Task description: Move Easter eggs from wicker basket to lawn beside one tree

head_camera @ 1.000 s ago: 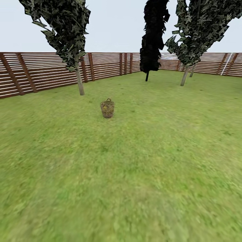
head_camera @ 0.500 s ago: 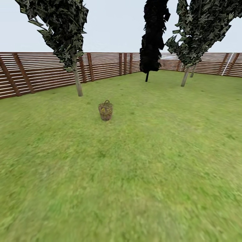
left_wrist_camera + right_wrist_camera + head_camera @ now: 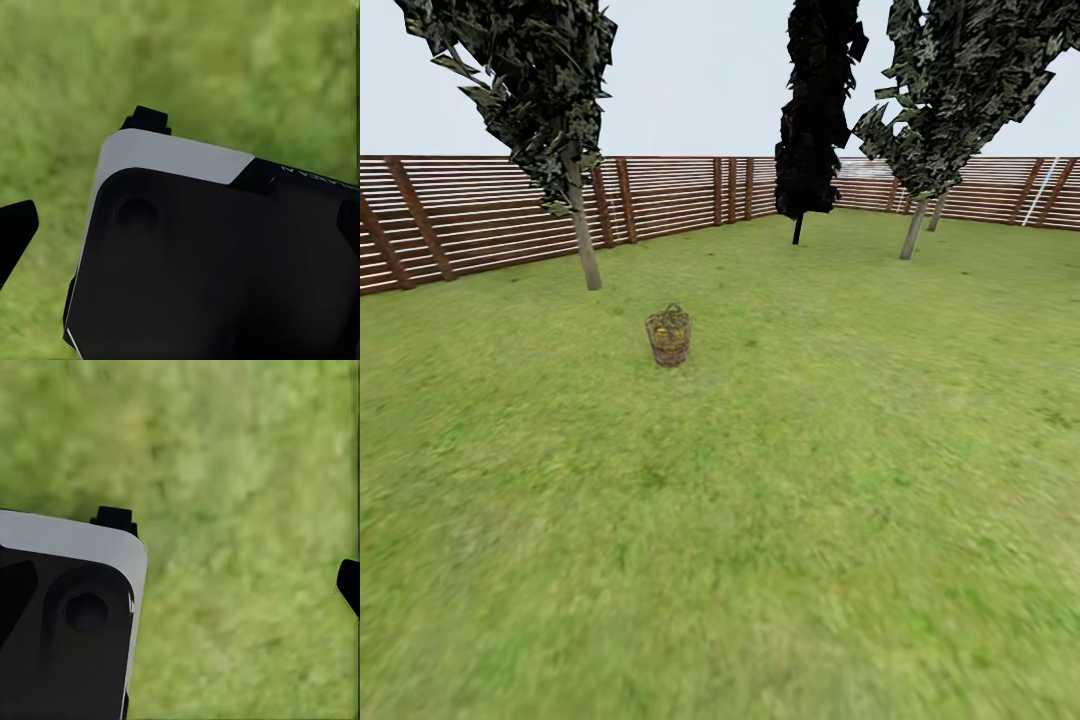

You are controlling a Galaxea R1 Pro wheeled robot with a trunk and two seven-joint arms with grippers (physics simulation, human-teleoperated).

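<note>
The basket [image 3: 669,337] sits upright out on the lawn [image 3: 780,520], a good way ahead of the robot and a bit left of center. There's something yellow inside, probably the eggs [image 3: 671,327], but it's too small to count them. Nearest tree [image 3: 582,235] stands behind it to the left, by the fence [image 3: 470,210]. Both wrist cams just look down at grass past a black-and-white housing [image 3: 217,255], so I can't tell if either gripper is open or closed.
</note>
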